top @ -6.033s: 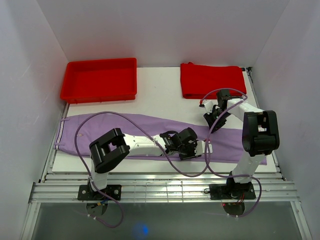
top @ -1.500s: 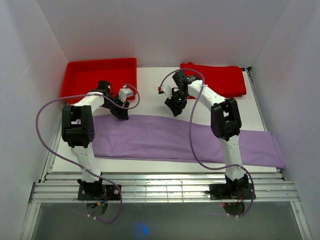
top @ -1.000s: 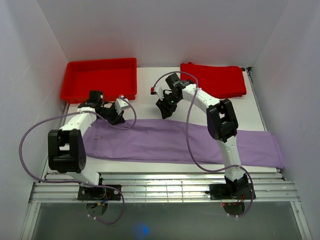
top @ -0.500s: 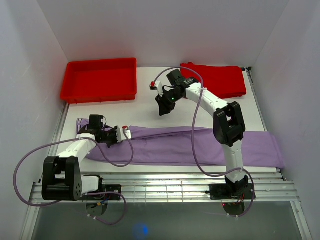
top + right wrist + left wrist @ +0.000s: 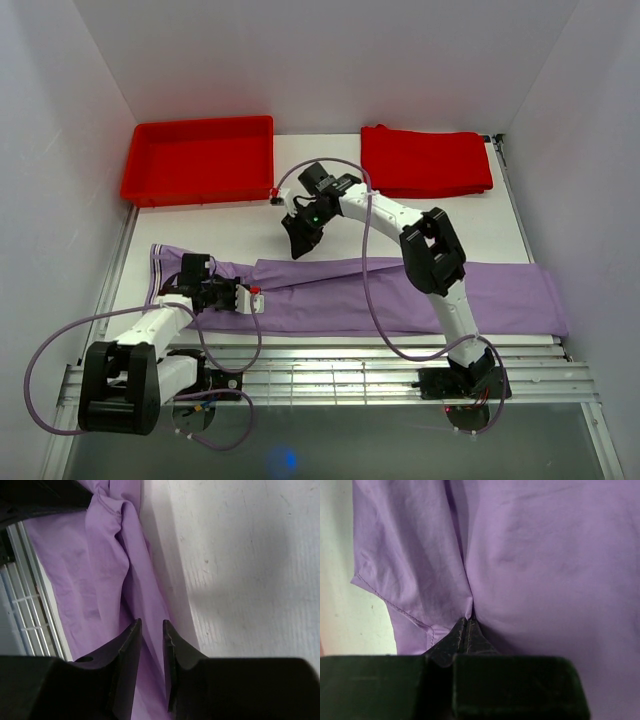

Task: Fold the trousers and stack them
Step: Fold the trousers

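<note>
A white table (image 5: 330,215) stands inside a box of plain white walls (image 5: 60,150), and metal rails (image 5: 330,372) run along its near edge. At the far left of the table sits a red tray (image 5: 200,165). At the far right lies a folded red cloth (image 5: 425,160).

The purple trousers (image 5: 400,285) lie flat on the near half of the table. Their long axis goes from left to right, about parallel to the near edge. The left end, with a thin white stripe, is bent a little toward the far side, and the right end comes close to the right edge of the table.

The left gripper (image 5: 245,297) is low at the left part of the trousers. Its fingers are closed together and pinch a small fold of the purple fabric, as the left wrist view shows.

The right gripper (image 5: 297,243) is over the far edge of the trousers, near the middle of the table. Its fingers (image 5: 131,632) stand a little apart, with a narrow gap and nothing between them.
</note>
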You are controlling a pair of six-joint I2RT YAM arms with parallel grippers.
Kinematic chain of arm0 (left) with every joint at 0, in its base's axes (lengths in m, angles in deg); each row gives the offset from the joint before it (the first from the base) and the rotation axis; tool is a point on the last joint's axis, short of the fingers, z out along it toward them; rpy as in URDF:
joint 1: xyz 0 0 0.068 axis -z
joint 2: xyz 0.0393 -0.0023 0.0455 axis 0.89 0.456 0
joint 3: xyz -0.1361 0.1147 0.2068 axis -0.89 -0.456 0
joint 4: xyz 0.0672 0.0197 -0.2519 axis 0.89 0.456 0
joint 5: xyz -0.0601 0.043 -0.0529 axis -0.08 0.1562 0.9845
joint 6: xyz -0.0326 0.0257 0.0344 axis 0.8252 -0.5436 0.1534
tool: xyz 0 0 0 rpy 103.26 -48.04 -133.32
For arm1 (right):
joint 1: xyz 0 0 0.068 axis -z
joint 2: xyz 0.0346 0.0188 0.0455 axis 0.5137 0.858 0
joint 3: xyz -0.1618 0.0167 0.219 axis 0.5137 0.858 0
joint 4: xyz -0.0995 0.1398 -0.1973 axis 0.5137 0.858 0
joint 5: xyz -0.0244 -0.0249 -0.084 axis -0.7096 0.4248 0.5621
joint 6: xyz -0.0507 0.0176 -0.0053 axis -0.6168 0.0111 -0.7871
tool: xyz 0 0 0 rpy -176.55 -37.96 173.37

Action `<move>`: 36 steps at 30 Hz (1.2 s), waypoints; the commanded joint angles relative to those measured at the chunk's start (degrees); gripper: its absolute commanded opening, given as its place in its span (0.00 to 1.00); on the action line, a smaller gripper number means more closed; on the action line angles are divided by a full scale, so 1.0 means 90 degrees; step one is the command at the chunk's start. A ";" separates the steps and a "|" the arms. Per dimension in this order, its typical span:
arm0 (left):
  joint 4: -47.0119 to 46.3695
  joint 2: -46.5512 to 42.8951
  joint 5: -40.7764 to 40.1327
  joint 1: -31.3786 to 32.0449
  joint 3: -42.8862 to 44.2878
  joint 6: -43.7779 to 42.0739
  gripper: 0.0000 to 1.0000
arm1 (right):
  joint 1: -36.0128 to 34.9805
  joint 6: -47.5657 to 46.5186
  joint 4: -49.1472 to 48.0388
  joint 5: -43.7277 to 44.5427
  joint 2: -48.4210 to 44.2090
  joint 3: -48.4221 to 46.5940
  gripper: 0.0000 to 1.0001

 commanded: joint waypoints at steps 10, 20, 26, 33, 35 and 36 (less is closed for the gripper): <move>-0.0336 -0.0213 -0.0083 0.0079 -0.0553 -0.0315 0.00 | -0.0385 0.1135 -0.1172 -0.0766 0.0703 -0.0555 0.63; -0.0346 -0.0233 -0.0102 0.0099 -0.0612 -0.0335 0.00 | -0.0697 0.1438 -0.1681 -0.1509 0.1269 -0.1014 0.71; -0.0365 -0.0311 -0.0131 0.0089 -0.0601 -0.0227 0.00 | -0.0766 0.1400 -0.1613 -0.1324 0.1534 -0.1288 0.44; -0.0132 -0.0652 -0.0229 0.0079 -0.0330 0.0579 0.20 | -0.0746 0.1331 -0.1885 -0.0983 0.1095 -0.1200 0.08; 0.0267 -0.0769 -0.0229 0.0060 -0.0017 0.1108 0.34 | -0.0717 0.1205 -0.2100 -0.0749 0.0822 -0.1141 0.08; 0.0318 -0.0857 -0.0248 0.0031 0.0284 0.1469 0.37 | -0.0717 0.1136 -0.2168 -0.0602 0.0743 -0.1112 0.08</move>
